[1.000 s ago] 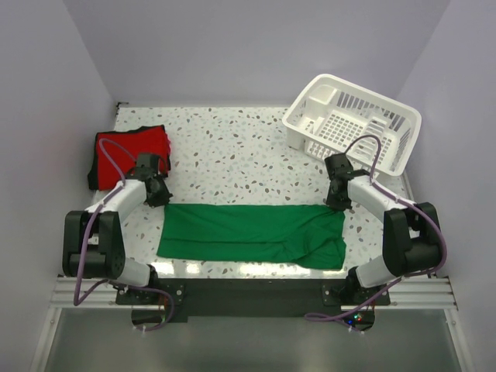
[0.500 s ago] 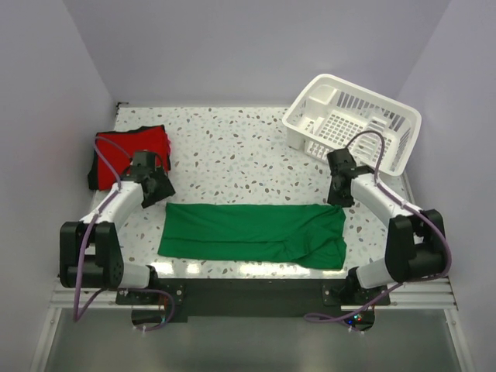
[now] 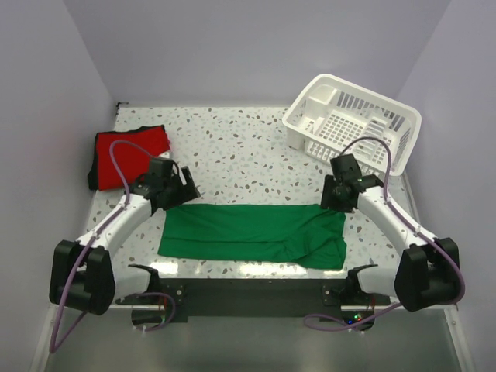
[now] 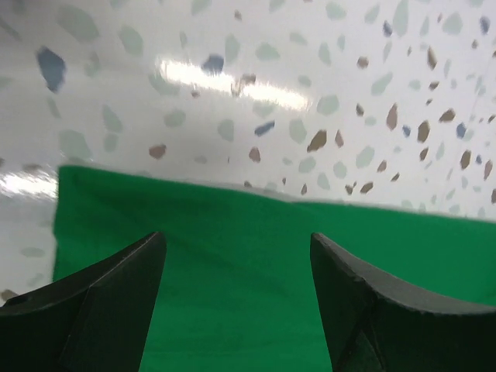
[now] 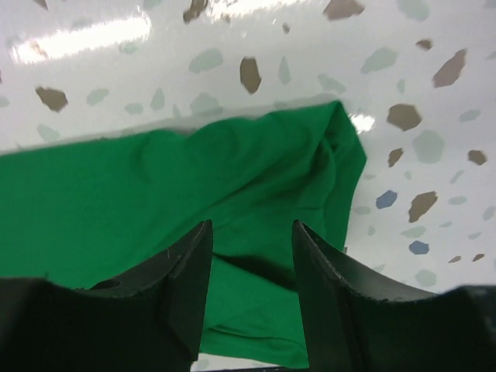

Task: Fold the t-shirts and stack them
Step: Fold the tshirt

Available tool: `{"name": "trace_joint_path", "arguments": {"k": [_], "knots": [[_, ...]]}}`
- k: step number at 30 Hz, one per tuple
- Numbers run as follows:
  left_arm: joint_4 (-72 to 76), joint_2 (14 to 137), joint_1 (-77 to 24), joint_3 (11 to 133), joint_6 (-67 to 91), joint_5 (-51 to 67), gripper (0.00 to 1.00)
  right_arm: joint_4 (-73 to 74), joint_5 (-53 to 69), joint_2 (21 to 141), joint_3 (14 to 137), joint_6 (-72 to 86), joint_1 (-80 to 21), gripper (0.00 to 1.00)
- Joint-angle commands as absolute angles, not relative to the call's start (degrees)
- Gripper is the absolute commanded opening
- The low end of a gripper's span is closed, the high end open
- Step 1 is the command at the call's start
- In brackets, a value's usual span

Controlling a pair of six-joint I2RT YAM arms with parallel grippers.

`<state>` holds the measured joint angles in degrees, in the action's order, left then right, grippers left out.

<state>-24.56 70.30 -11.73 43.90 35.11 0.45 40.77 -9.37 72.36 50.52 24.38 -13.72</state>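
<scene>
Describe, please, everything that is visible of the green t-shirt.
The green t-shirt is plain, bright green soft cloth, folded into a long flat band across the near part of the speckled table. Its left end is straight and smooth; its right end is wrinkled, with an overlapping layer. The open left gripper hangs over its far left corner, the open right gripper over its far right corner; contact cannot be told.

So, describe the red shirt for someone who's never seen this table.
Go to the far left corner of the speckled table, across from the white basket. The red shirt lies there in a compact bundle; the green shirt is spread in a long strip along the near edge.
</scene>
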Motion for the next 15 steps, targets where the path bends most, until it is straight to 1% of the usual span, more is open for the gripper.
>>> {"name": "trace_joint_path", "arguments": {"k": [1,3,8,13,15], "knots": [[-19.8,72.2,-12.4,38.9,39.4,7.9,0.8,40.3,-5.1,71.9,46.7,26.2,-15.9,0.49],[-19.3,73.5,-12.5,37.3,39.2,9.7,0.81,38.9,-4.7,72.5,45.3,27.2,-17.7,0.49],[-18.6,76.7,-12.4,34.6,38.8,10.6,0.84,36.2,-5.0,78.9,44.5,28.4,-21.9,0.49],[-21.1,79.4,-11.4,34.2,36.1,5.1,0.88,32.8,-5.2,84.8,45.7,28.0,-22.6,0.49],[-22.1,80.1,-9.5,34.6,34.9,2.3,0.89,32.0,-4.6,87.9,47.2,27.8,-22.8,0.49]]}}
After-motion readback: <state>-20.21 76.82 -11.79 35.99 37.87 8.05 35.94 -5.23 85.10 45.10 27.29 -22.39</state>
